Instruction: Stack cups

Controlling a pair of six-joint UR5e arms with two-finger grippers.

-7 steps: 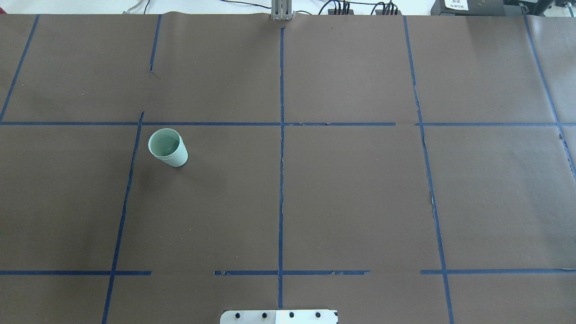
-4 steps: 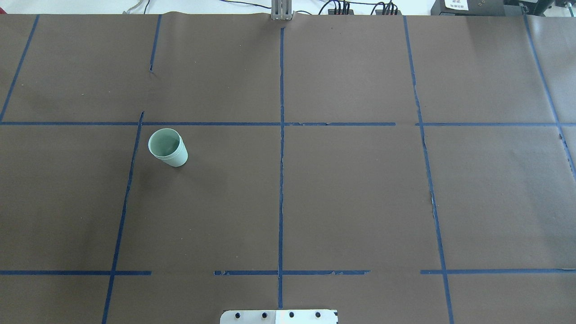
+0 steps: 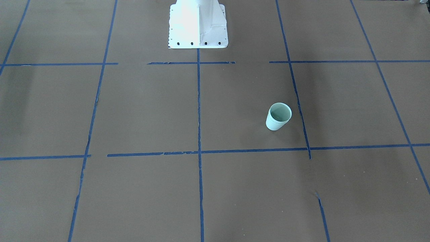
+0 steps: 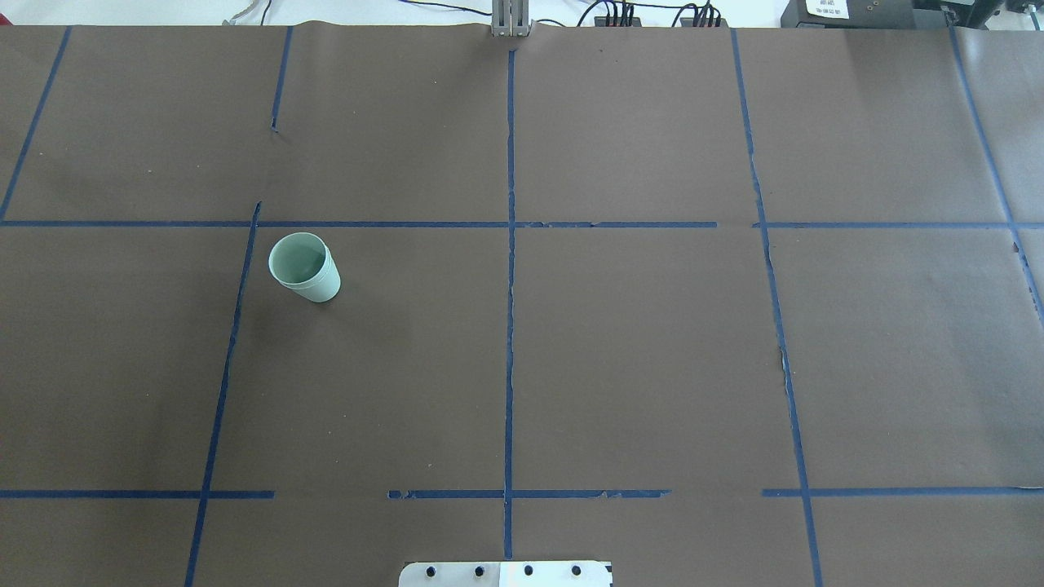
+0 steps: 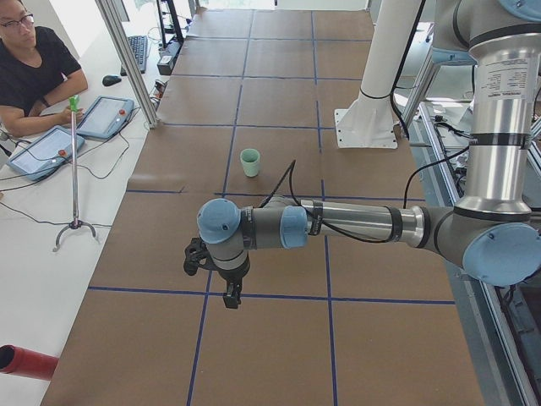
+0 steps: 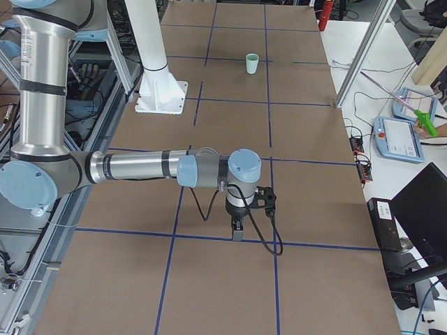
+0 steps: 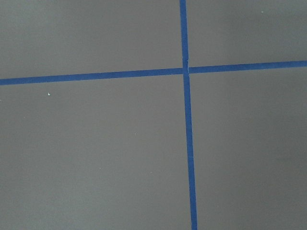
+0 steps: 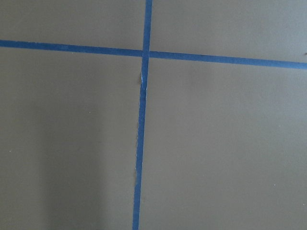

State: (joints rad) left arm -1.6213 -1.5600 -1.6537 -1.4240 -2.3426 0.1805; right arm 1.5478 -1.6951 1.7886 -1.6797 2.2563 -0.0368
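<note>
The two pale mint-green cups (image 4: 303, 267) stand upright as one stack on the brown table, one nested in the other, with a second rim line just below the top rim. The stack also shows in the front view (image 3: 278, 116), the left side view (image 5: 250, 161) and the right side view (image 6: 252, 63). My left gripper (image 5: 230, 296) hangs over the table's left end, far from the cups. My right gripper (image 6: 237, 232) hangs over the right end. Each shows only in a side view, so I cannot tell open or shut. Both wrist views show only bare table.
Blue tape lines (image 4: 510, 326) grid the brown paper table. The robot's white base plate (image 3: 198, 33) is at the near middle edge. An operator (image 5: 34, 63) sits with tablets (image 5: 106, 117) beside the table's far edge, next to a thin stand (image 5: 74, 169).
</note>
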